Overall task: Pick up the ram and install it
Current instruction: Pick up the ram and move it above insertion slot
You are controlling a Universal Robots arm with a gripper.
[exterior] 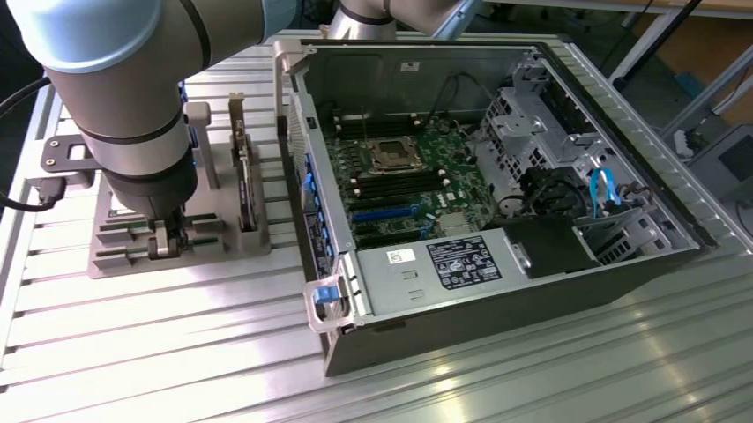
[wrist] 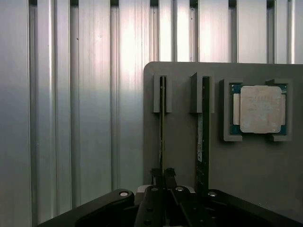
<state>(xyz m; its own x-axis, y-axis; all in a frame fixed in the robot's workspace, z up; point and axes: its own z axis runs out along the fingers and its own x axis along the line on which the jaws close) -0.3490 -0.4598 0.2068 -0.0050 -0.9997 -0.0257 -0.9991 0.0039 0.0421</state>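
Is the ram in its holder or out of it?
In: the ram stands on edge in a slot of the grey holder.

Arm (exterior: 123, 132) upright, claw (wrist: 163, 172) low, jaws narrow.

— What is everything resting on?
— A ribbed metal table (exterior: 153, 352), with light glaring off its slats.
— And directly on it?
— Two things. An open computer case (exterior: 495, 322) lies on its side, and a flat grey holder plate (exterior: 224, 256) sits just beside the case, on the exterior view's left of it.
— Do they touch?
— I cannot tell; the plate's edge lies very close to the case wall.
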